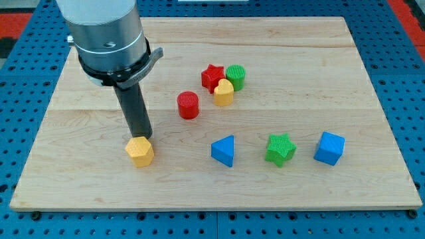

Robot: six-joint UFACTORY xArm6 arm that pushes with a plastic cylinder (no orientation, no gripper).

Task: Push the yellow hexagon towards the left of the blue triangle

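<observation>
The yellow hexagon (140,151) lies on the wooden board (279,192) toward the view's lower left. The blue triangle (224,151) lies to its right, well apart from it, at about the same height in the view. My tip (141,137) stands at the hexagon's top edge, touching or nearly touching it. The dark rod rises from there to the grey arm body at the view's top left.
A red cylinder (188,105) lies up and right of my tip. A red star (212,77), a green cylinder (236,77) and a yellow heart-like block (224,93) cluster near the centre top. A green star (280,149) and a blue cube (329,147) lie right of the triangle.
</observation>
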